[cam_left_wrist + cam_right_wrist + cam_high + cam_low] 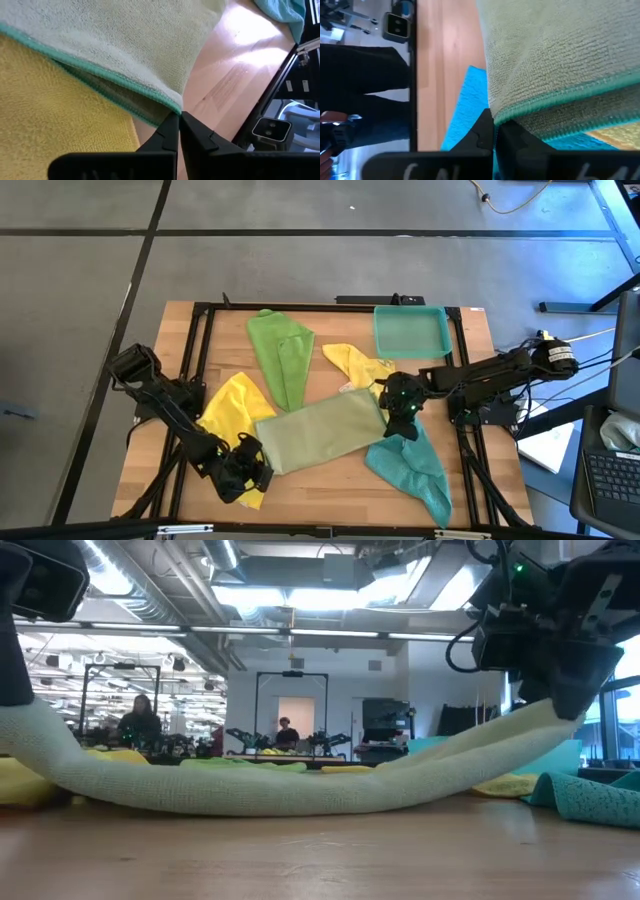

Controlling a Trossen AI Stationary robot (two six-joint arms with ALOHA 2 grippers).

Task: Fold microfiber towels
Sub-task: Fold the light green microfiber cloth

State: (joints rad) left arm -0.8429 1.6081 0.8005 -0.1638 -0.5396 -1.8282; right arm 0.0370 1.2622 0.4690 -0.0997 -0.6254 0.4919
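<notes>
Your pale olive-green towel (322, 433) lies folded across the middle of the high view, low of centre, and each end of it is pinched. Your left gripper (250, 465) sits at lower left of that frame, its fingers (169, 134) pressed together on the towel's teal-stitched corner, with a yellow towel (232, 412) spread under and beside it. Your right gripper (402, 402) is right of centre, fingers closed on the opposite corner, and the teal towel (415, 467) trails below it toward the lower right. In the low view the olive towel sags in a long curve, both ends raised, its middle resting on the wooden table (330, 492). The bright green towel (281, 352) lies upper centre, the second yellow towel (357, 364) just right of it, and the teal tray (410, 332) sits at upper right.
</notes>
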